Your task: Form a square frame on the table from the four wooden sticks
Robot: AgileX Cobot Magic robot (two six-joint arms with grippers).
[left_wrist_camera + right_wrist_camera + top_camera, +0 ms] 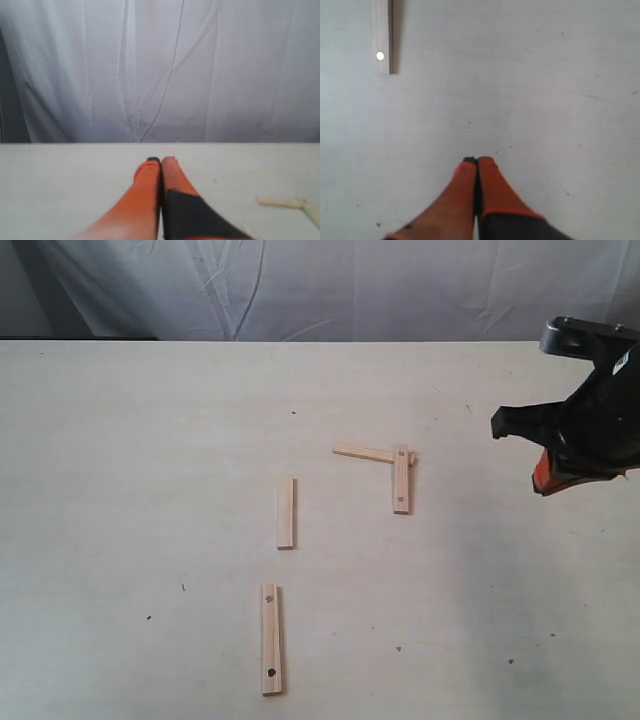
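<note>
Four pale wooden sticks lie on the cream table (120, 490). A plain stick (368, 452) and a holed stick (401, 480) cross at one corner, forming an L. Another plain stick (286, 511) lies alone to their left. A second holed stick (271, 638) lies near the front edge. My right gripper (545, 480) hangs shut and empty to the right of the L; in its wrist view the shut gripper (477, 160) points at bare table, with the end of a holed stick (381, 37) beyond it. My left gripper (161, 160) is shut and empty, with the L (290, 203) off to one side.
White cloth (320, 285) hangs behind the table's far edge. Small dark specks (183, 587) dot the tabletop. The black body of the right arm (590, 410) stands over the table's right side. The left arm is not visible in the exterior view.
</note>
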